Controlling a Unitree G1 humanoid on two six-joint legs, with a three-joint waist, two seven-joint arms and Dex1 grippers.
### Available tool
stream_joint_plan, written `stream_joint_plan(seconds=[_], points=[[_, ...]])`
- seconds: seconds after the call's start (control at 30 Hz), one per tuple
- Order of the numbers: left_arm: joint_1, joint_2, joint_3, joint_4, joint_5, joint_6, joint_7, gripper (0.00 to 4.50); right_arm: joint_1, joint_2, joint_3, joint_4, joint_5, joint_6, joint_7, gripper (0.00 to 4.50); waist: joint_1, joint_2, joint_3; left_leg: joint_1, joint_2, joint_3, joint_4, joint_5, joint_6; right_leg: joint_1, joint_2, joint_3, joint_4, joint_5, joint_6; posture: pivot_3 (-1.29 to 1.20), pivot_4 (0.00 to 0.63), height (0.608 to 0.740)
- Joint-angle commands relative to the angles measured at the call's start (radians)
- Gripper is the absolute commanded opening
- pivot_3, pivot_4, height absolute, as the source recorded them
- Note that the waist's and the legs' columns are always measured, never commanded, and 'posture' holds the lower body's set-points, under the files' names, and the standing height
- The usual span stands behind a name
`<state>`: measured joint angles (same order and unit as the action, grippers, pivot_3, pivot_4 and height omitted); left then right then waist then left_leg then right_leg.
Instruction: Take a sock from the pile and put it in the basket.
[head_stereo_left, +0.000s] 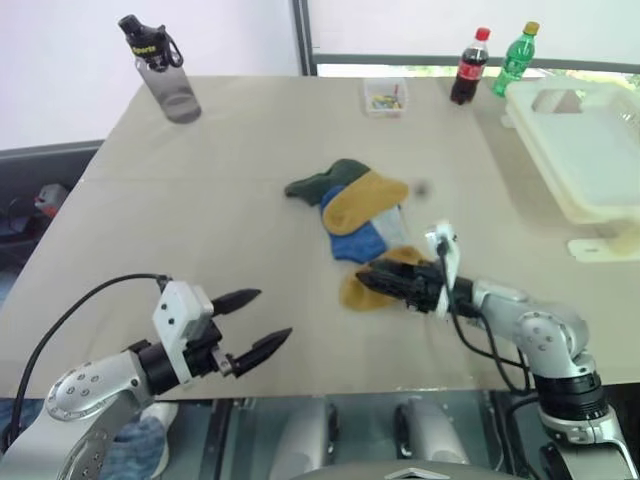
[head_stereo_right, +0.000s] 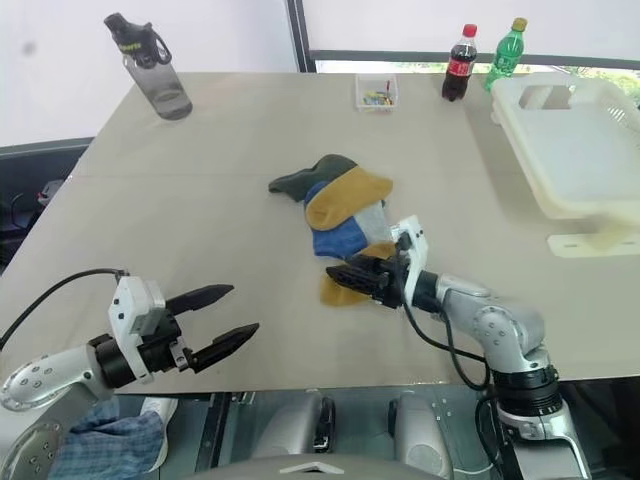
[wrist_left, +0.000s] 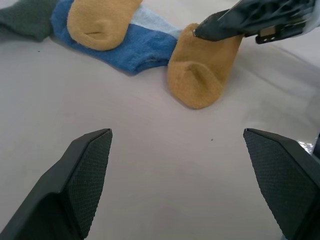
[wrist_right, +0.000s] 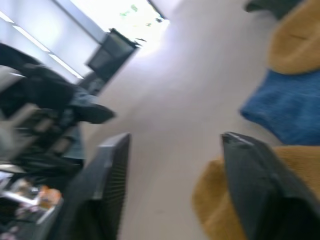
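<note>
The pile (head_stereo_left: 355, 205) of mustard, dark green and blue socks lies mid-table. One mustard sock (head_stereo_left: 352, 292) lies at the pile's near side. My right gripper (head_stereo_left: 372, 280) points left just over this sock and is open, one finger (wrist_right: 260, 185) above the sock (wrist_right: 215, 205) and bare table in the gap; I cannot tell if it touches. My left gripper (head_stereo_left: 255, 322) hovers open and empty near the front left edge, aimed at the mustard sock (wrist_left: 200, 75). The cream-white basket (head_stereo_left: 590, 160) sits at the far right.
A dark water bottle (head_stereo_left: 165, 70) stands at the far left corner. At the back are a small clear box (head_stereo_left: 385, 97), a cola bottle (head_stereo_left: 468, 68) and a green bottle (head_stereo_left: 515, 58). Bare tabletop lies between the pile and the basket.
</note>
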<state>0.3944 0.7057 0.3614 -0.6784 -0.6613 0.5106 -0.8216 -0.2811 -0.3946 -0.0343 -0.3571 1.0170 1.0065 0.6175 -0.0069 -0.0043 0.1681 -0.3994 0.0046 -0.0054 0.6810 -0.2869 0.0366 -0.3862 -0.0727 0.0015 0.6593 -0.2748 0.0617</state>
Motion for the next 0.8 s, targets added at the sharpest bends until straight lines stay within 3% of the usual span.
stream_joint_plan(seconds=[0.03,0.23,0.37,0.63,0.67,0.73,0.8], points=[[-0.006,0.014,0.007,-0.03,-0.027,-0.001,-0.012,4.5,0.018,-0.111,-0.145,0.0,0.062,-0.002,0.065,2.97,-0.001,0.0,0.0,0.0,0.0,0.0,0.0,0.0,0.0,0.0,0.0,0.0,0.0,0.0,0.0,0.0,0.15,0.74],[-0.034,0.026,-0.006,-0.013,-0.042,0.007,-0.031,4.5,0.045,-0.279,-0.134,0.172,-0.174,-0.118,0.094,2.97,-0.004,0.0,0.0,0.001,0.0,0.001,0.0,0.0,0.0,0.0,0.0,0.001,0.001,0.0,0.0,0.0,0.15,0.74],[-0.056,0.029,-0.022,-0.001,-0.045,0.007,-0.041,4.5,0.051,-0.274,-0.081,0.218,-0.264,-0.133,0.072,2.97,-0.008,0.0,0.0,0.001,0.001,0.002,0.0,0.0,0.0,0.0,0.002,0.002,0.001,0.0,0.0,0.0,0.15,0.74],[-0.067,0.028,-0.024,-0.003,-0.064,0.009,-0.054,4.5,0.095,-0.27,-0.016,0.181,-0.302,-0.104,0.119,2.97,-0.006,-0.001,-0.001,0.002,0.001,0.002,0.0,0.0,0.0,0.0,0.002,0.002,0.001,0.0,0.0,0.0,0.15,0.74],[-0.067,0.028,-0.023,-0.002,-0.064,0.008,-0.055,4.5,0.101,-0.278,-0.018,0.172,-0.299,-0.1,0.132,2.46,-0.005,-0.001,-0.001,0.002,0.001,0.002,0.0,0.0,0.0,0.0,0.002,0.002,0.001,0.0,0.0,0.0,0.15,0.74],[-0.066,0.028,-0.022,-0.002,-0.064,0.008,-0.057,4.5,0.116,-0.298,-0.02,0.153,-0.292,-0.096,0.167,1.91,-0.004,-0.001,-0.001,0.002,0.001,0.001,0.0,0.0,0.0,0.0,0.002,0.001,0.001,0.0,0.0,0.0,0.15,0.74],[-0.067,0.028,-0.024,-0.001,-0.063,0.008,-0.057,4.5,0.132,-0.314,-0.015,0.133,-0.29,-0.095,0.197,0.88,-0.004,-0.001,-0.001,0.001,0.001,0.001,0.0,0.0,0.0,0.0,0.002,0.002,0.001,0.0,0.0,0.0,0.15,0.74]])
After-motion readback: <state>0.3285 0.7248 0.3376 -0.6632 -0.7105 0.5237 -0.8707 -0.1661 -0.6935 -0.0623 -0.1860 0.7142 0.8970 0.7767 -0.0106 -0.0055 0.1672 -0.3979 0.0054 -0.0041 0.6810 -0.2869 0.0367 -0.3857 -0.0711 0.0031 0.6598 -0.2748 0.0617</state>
